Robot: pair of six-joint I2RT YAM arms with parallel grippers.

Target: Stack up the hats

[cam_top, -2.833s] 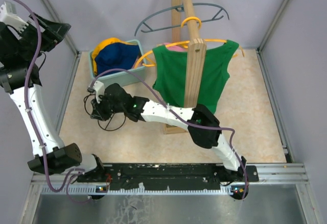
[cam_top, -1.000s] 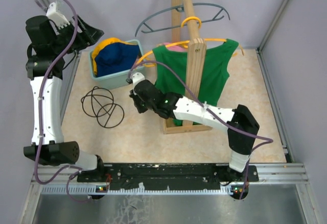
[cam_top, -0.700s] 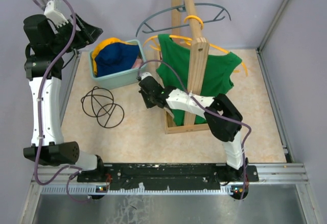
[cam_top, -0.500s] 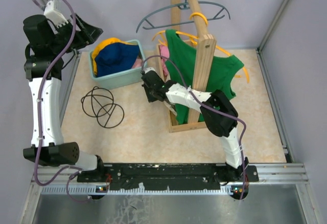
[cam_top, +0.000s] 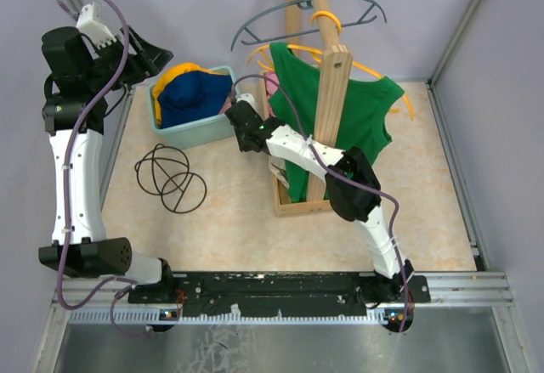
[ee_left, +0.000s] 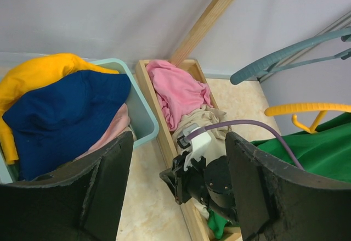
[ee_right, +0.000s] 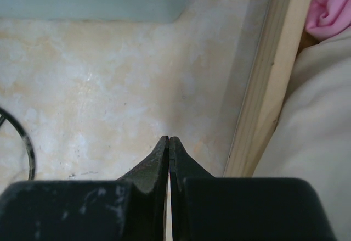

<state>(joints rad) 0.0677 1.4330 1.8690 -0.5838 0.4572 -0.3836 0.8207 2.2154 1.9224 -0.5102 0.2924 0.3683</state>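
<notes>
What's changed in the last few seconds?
The right end effector left the black wire loops and swung right and outward to the base rail of the wooden rack; it is shut, empty. The rack shifted and its green shirt hangs skewed. The left end effector moved in toward the bin, open. The navy hat, yellow hat, bin and loops stayed put.

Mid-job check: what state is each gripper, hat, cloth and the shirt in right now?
left gripper: open, empty, raised near the bin
right gripper: shut, empty, low beside the wooden tray
navy hat: in the bin, on top
yellow hat: in the bin, under the navy hat
pink cloth: crumpled in the tray
beige cloth: crumpled in the tray, next to the pink cloth
green shirt: hanging on a yellow hanger
</notes>
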